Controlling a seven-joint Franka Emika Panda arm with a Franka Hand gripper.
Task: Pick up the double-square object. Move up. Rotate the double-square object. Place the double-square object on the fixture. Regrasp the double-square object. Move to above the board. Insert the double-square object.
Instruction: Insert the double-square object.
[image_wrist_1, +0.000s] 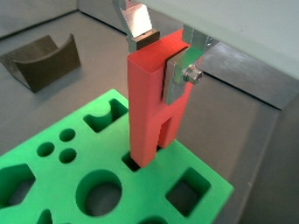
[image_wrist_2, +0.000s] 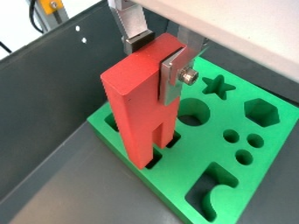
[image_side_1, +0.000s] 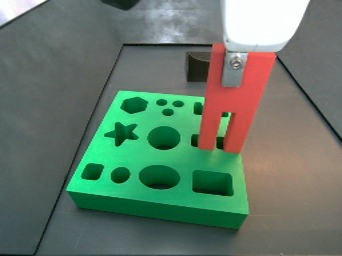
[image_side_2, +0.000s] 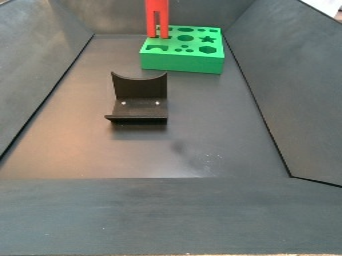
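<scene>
The red double-square object (image_wrist_1: 149, 105) (image_wrist_2: 135, 101) stands upright, and my gripper (image_wrist_1: 162, 57) (image_wrist_2: 155, 54) is shut on its top end. Both silver fingers press flat against its two faces. In a side view the gripper (image_side_1: 238, 60) hangs over the right part of the green board (image_side_1: 160, 205). The object's (image_side_1: 238, 105) two lower prongs hang just above the cut-outs near that board edge. The board (image_wrist_1: 146, 185) (image_wrist_2: 222, 153) shows star, hexagon, circle and square holes. The dark fixture (image_side_2: 138, 98) (image_wrist_1: 41, 61) stands apart on the floor. It holds nothing.
The grey bin walls (image_side_2: 54, 70) slope up on all sides round the dark floor. The board (image_side_2: 181, 62) lies at the far end of the bin in a side view, with the red object (image_side_2: 155, 20) just above it.
</scene>
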